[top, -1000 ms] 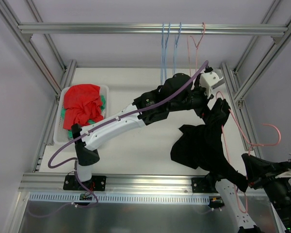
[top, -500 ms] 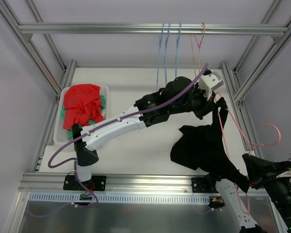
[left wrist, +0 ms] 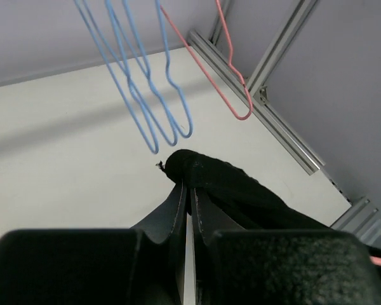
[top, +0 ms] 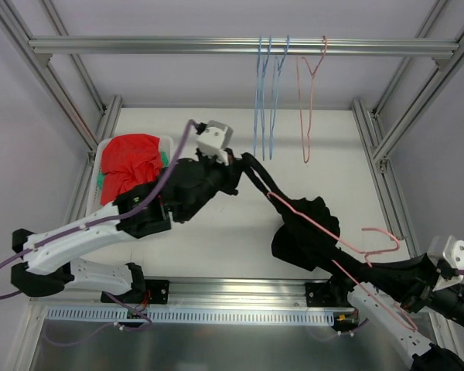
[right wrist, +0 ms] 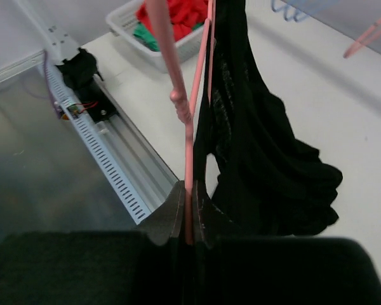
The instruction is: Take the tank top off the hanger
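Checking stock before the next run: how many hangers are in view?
5: three blue hangers and a pink hanger on the rail, a second pink hanger in the right claw. The blue overlap.

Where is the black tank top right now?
In the top view, the tank top is bunched right of centre on the pink hanger, with one strap stretched left into the shut left gripper.

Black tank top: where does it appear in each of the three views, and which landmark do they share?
Top external: black tank top right of centre, one strap stretched to the left tool.
Left wrist: its strap at centre, pinched in that tool.
Right wrist: hanging at centre-right, beside the pink hanger.
Shared landmark: the blue hangers.
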Controlling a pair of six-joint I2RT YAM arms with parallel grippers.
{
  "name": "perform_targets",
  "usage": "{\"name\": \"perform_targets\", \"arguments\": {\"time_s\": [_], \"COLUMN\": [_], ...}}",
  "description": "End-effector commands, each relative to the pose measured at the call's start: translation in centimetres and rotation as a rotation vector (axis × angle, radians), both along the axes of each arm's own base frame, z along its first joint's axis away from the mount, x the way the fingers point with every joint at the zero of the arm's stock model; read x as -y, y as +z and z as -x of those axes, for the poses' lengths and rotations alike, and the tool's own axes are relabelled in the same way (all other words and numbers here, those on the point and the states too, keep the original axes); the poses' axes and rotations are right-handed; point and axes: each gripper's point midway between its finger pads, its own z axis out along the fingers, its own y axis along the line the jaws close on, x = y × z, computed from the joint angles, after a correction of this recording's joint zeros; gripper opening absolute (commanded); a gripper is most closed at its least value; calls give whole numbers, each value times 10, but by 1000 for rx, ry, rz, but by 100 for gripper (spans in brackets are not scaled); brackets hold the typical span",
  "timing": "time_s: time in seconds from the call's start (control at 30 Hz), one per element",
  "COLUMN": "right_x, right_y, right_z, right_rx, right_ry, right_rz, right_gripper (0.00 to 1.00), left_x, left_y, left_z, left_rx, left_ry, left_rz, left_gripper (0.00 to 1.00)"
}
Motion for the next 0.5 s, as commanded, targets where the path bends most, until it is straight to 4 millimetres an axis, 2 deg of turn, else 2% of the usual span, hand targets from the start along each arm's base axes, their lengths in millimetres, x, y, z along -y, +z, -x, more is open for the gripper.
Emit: {"name": "perform_targets", "arguments": {"time_s": [0.0, 0.03, 0.07, 0.1, 0.13, 0.17, 0.2, 0.23, 0.27, 0.3, 0.33, 0.37, 0.4, 0.43, 0.47], "right_x": [-17, -22, -30, -39, -44, -50, -65, -71, -85, -90, -97, -95, -100, -100, -98], "right_y": [17, 24, 27, 51, 60, 70, 87, 95, 108, 116, 121, 147, 146, 155, 174], "right_z": [21, 18, 14, 0, -5, -16, -41, -45, -65, -71, -85, -86, -99, -108, -111], "right_rx": [45, 62, 70, 171, 161, 183, 251, 212, 278, 299, 257, 371, 371, 369, 446], "right_ry": [207, 228, 254, 250, 236, 219, 217, 218, 239, 256, 247, 267, 260, 241, 256], "right_rz": [-8, -18, -31, -89, -158, -215, -298, -403, -495, -551, -621, -704, -734, -794, -862], "right_gripper": [0, 0, 0, 0, 0, 0, 0, 0, 0, 0, 0, 0, 0, 0, 0], "left_x": [-37, -40, -52, -48, -47, -51, -47, -35, -27, -22, -17, -15, -13, -11, -8], "left_y": [5, -14, -9, -16, -35, -33, -36, -60, -63, -75, -100, -109, -116, -138, -141], "left_z": [5, 9, 16, 26, 33, 43, 51, 78, 92, 106, 124, 130, 135, 142, 146], "left_rx": [4, -13, -11, -30, -46, -38, -16, -24, 16, 5, -42, -79, -100, -143, -161], "left_ry": [68, 51, 32, -27, -73, -127, -192, -372, -476, -564, -667, -692, -715, -746, -765], "left_rz": [88, 61, 100, 107, 79, 97, 93, 66, 61, 46, 21, 24, 35, 21, 52], "left_gripper": [0, 0, 0, 0, 0, 0, 0, 0, 0, 0, 0, 0, 0, 0, 0]}}
